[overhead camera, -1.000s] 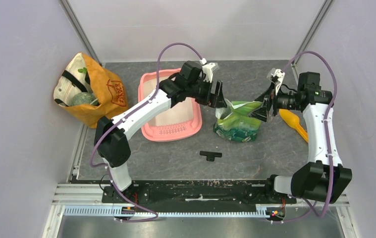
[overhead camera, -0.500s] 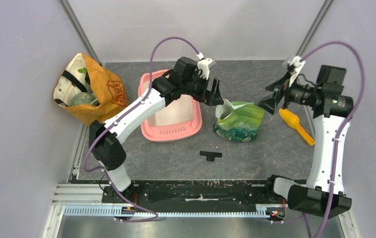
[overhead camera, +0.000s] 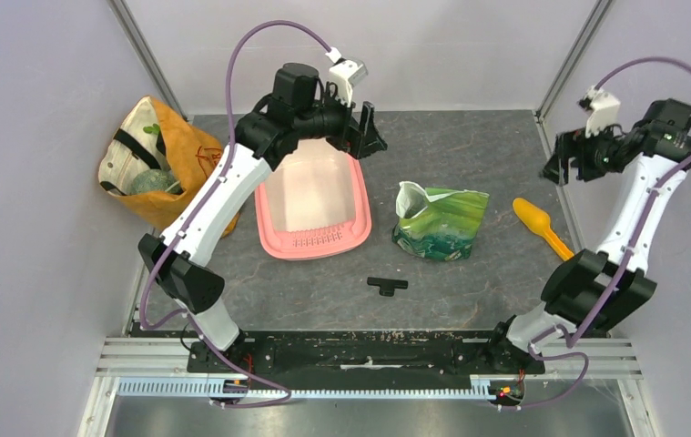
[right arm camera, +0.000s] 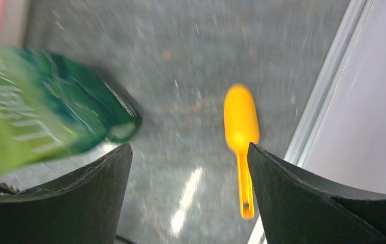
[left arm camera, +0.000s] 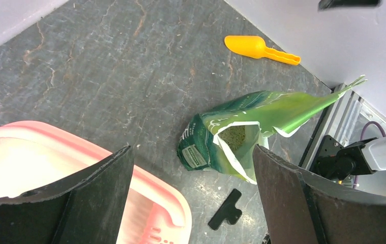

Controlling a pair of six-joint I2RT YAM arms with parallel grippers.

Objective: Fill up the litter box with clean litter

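Note:
The pink litter box lies left of centre, its inside pale and bare; its rim shows in the left wrist view. Litter shows only inside the open mouth of the green foil bag, which rests on the table right of the box. My left gripper is open and empty, raised above the box's far right corner; the left wrist view looks down on box and bag. My right gripper is open and empty, high at the far right, above the orange scoop.
The orange scoop lies right of the bag, near the right wall. A black clip lies in front of the bag, also in the left wrist view. An orange-tan fabric bag stands at the far left.
Both grippers have left the green bag. The left arm rose and swung back-left over the box's far end. The right arm swung to the far right wall. The bag stays put.

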